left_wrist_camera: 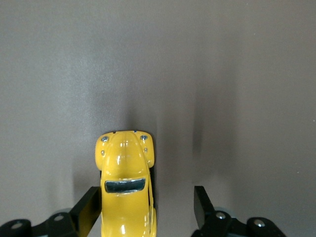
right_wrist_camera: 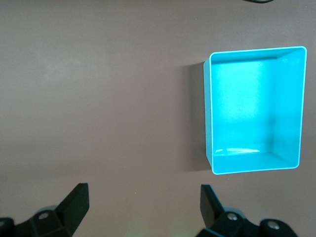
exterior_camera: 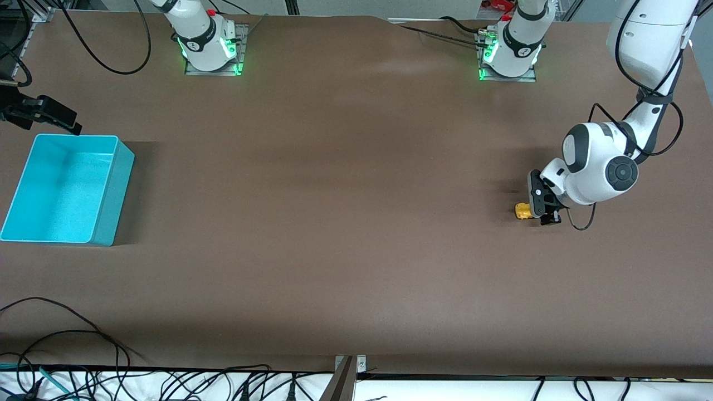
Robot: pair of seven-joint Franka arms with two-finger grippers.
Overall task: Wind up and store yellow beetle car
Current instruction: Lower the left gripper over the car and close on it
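Observation:
The yellow beetle car [exterior_camera: 522,211] stands on the brown table near the left arm's end. My left gripper [exterior_camera: 543,209] is down at the table around it. In the left wrist view the car [left_wrist_camera: 126,163] sits between the jaws of the left gripper [left_wrist_camera: 146,200]. One finger [left_wrist_camera: 89,205] is against the car's side, while the other finger [left_wrist_camera: 202,202] stands well apart from it, so the gripper is open. My right gripper [exterior_camera: 71,123] waits open above the table at the right arm's end, beside the turquoise bin [exterior_camera: 114,195]. Nothing is between the jaws of the right gripper [right_wrist_camera: 145,202].
The turquoise bin [right_wrist_camera: 252,108] holds nothing that I can see. Cables [exterior_camera: 83,345] lie along the table edge nearest the camera. The two arm bases [exterior_camera: 209,47] stand at the table's top edge.

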